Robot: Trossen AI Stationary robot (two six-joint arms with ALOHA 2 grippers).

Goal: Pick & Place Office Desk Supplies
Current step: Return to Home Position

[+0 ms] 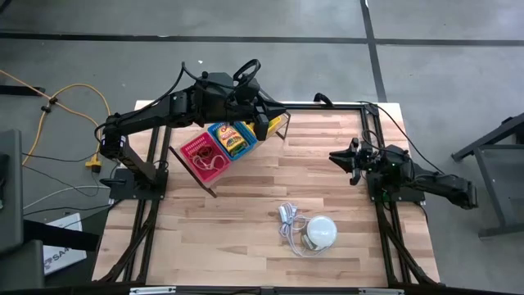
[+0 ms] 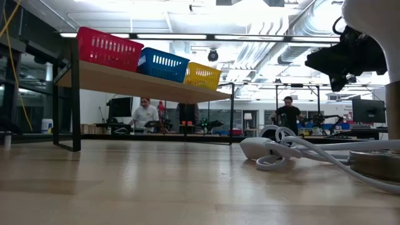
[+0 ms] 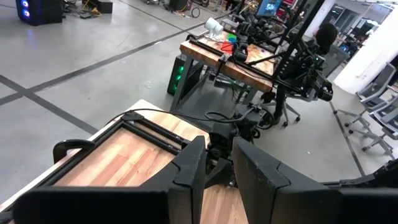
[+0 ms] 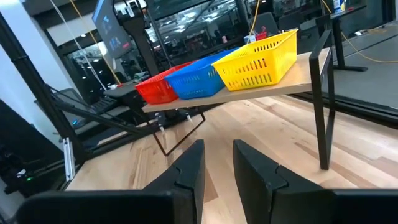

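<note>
Red [image 1: 202,156], blue [image 1: 232,139] and yellow [image 4: 261,56] baskets stand in a row on a raised wooden shelf [image 2: 144,84] with black legs. The shelf stands at the table's far left. Yellow-green printed packets [image 1: 232,144] lie in the blue basket, and thin pale loops [image 1: 206,161] lie in the red one. My left gripper [image 1: 278,119] hangs high over the yellow basket, hiding most of it from above. It is open by a narrow gap [image 3: 217,171] and holds nothing. My right gripper [image 1: 340,157] is drawn back at the table's right edge, pointing level at the shelf. It is also narrowly open [image 4: 217,168] and empty.
A white dome [image 1: 321,232] with a coiled white cord [image 1: 288,220] lies near the table's front, right of centre. Black frame rails [image 1: 378,205] run along the table's sides. Bare wood lies between the shelf and my right arm. People stand in the room beyond [image 2: 145,112].
</note>
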